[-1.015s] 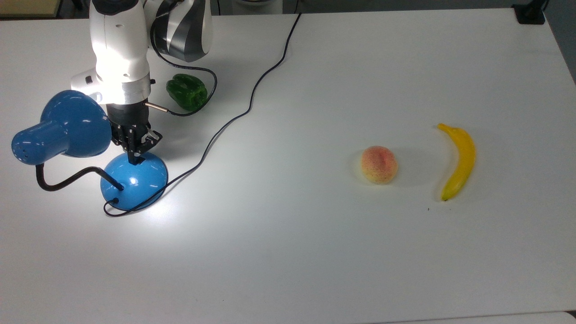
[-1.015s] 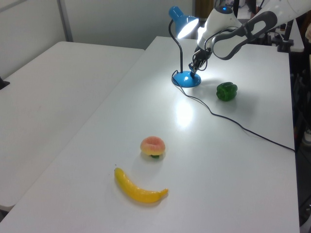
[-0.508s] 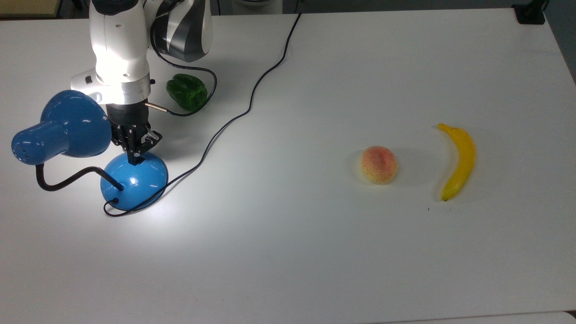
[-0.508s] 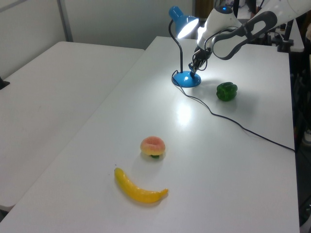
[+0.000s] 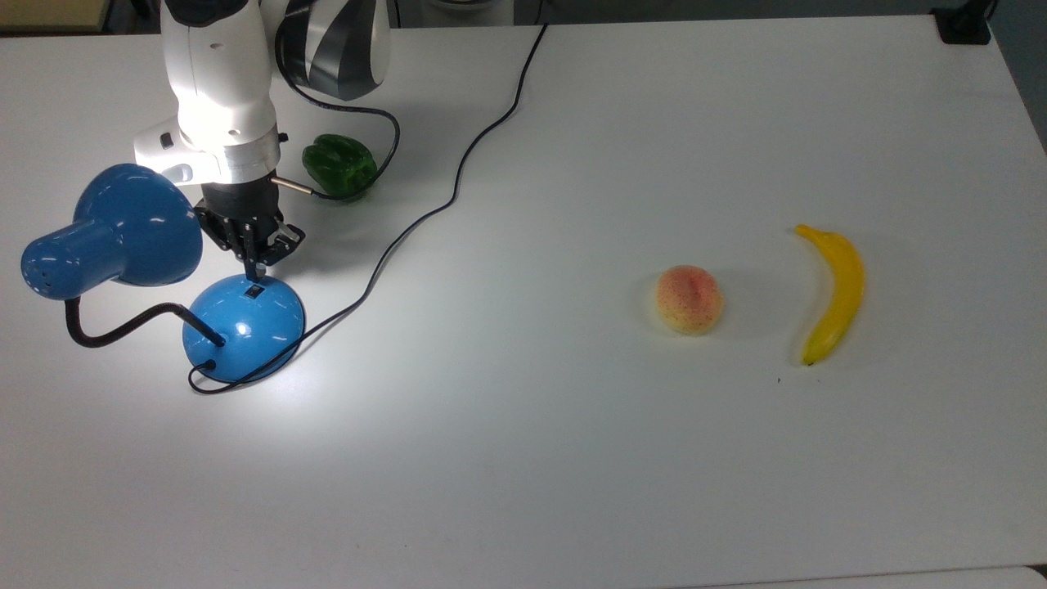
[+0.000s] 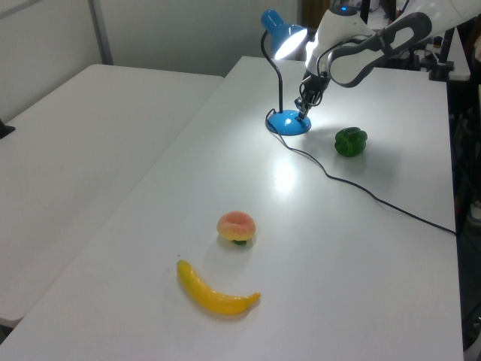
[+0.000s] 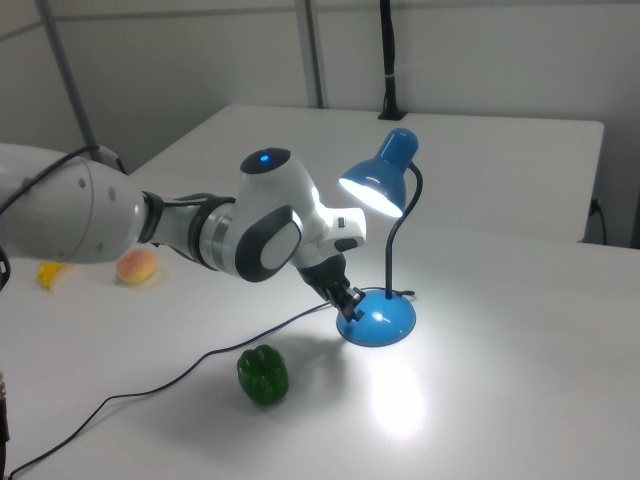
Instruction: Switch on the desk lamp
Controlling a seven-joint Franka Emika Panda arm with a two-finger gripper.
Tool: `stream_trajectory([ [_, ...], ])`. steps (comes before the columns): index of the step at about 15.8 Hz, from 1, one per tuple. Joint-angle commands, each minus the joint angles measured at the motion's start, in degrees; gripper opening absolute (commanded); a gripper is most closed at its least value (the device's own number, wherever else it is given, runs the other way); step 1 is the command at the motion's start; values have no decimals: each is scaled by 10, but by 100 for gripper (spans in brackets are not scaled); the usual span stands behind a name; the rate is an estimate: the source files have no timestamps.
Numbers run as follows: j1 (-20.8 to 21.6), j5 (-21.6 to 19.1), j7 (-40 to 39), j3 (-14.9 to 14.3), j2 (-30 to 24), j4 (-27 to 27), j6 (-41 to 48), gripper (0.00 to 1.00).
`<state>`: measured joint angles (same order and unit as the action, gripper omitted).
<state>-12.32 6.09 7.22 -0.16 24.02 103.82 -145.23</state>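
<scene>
Above the desk lamp (image 5: 244,327) base at the surface's (image 5: 572,450) nine o'clock, top view, the arm's pincer (image 5: 255,268) points down, fingers closed together; the lit shade faces three o'clock.

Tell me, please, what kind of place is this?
Probably a robotics lab: a robot arm works at a bare white table bearing a lit desk lamp, a banana and a peach.

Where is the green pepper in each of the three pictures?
Top view: the green pepper lies near the upper left, just right of the arm.
Left view: upper right, right of the desk lamp.
Right view: lower middle, left of the lamp's base.
Shared landmark: the lamp's blue base, always beside it.
</scene>
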Motion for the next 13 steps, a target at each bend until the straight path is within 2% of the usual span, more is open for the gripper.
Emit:
stream_trajectory([
  [1, 6, 12, 9, 15, -44, 8, 85, 0],
  [5, 12, 13, 3, 44, -78, 4, 175, 0],
  [13, 116, 11, -63, 41, -190, -5, 364, 0],
])
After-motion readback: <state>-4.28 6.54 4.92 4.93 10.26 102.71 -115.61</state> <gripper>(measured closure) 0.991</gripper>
